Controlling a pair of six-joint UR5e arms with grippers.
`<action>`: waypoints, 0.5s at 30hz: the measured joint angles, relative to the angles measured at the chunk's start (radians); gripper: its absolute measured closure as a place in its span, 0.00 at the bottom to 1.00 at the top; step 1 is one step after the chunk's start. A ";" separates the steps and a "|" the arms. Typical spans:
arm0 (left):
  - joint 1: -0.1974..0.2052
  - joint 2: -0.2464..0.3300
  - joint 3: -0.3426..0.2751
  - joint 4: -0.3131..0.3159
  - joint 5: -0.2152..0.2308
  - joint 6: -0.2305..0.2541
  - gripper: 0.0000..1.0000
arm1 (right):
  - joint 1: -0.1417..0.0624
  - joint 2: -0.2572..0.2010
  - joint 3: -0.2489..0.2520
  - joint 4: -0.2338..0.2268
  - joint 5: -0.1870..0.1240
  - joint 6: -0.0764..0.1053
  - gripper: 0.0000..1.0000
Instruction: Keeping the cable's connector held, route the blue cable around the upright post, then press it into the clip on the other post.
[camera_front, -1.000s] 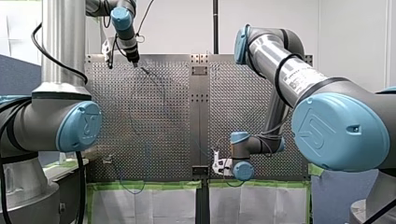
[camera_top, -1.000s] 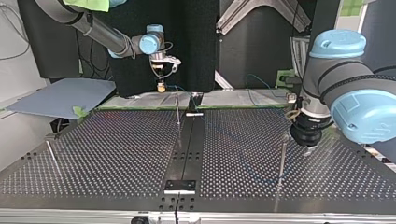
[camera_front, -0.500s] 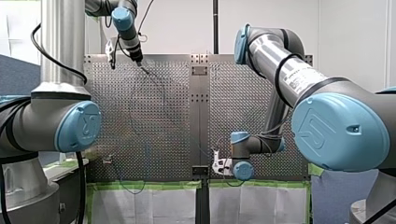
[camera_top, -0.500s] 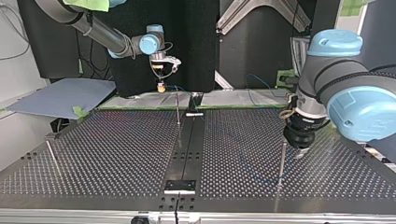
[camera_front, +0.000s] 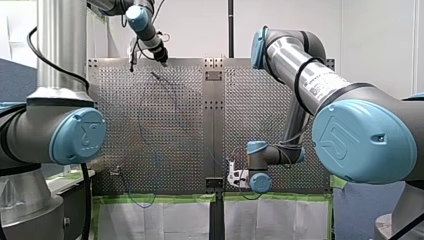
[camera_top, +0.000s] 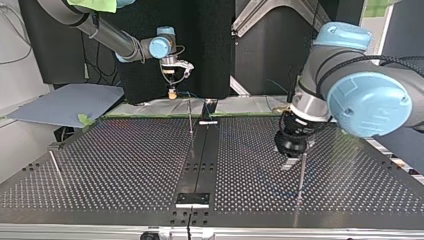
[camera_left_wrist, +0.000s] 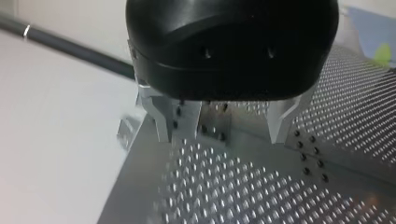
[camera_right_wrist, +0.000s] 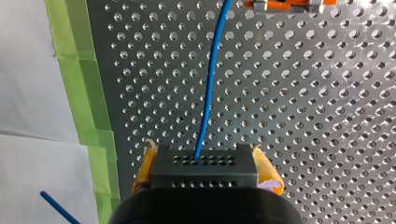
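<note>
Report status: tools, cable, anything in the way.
Right tool shut on connector, blue cable running out ahead. Left tool open, empty, close beside upright post. Whether cable rounds post: cannot tell.

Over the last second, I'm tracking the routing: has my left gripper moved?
Yes. In the top view my left gripper has crossed from the right side of the upright post to its left.

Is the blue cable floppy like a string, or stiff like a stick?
Probably bendy: the blue cable is thin and curves gently away from the connector. Likely light too. Perhaps a bit springy: on the table it lies in wide loops, not sharp kinks.
</note>
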 joint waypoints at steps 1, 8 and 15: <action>-0.007 0.000 0.000 0.007 -0.001 0.007 0.00 | 0.000 0.000 0.000 0.000 -0.001 0.000 1.00; -0.068 -0.027 0.000 0.068 -0.043 0.066 0.00 | -0.002 0.000 0.000 -0.006 -0.006 0.003 1.00; -0.128 -0.084 0.000 0.127 -0.102 0.082 0.00 | -0.007 0.000 -0.001 -0.005 -0.014 0.005 1.00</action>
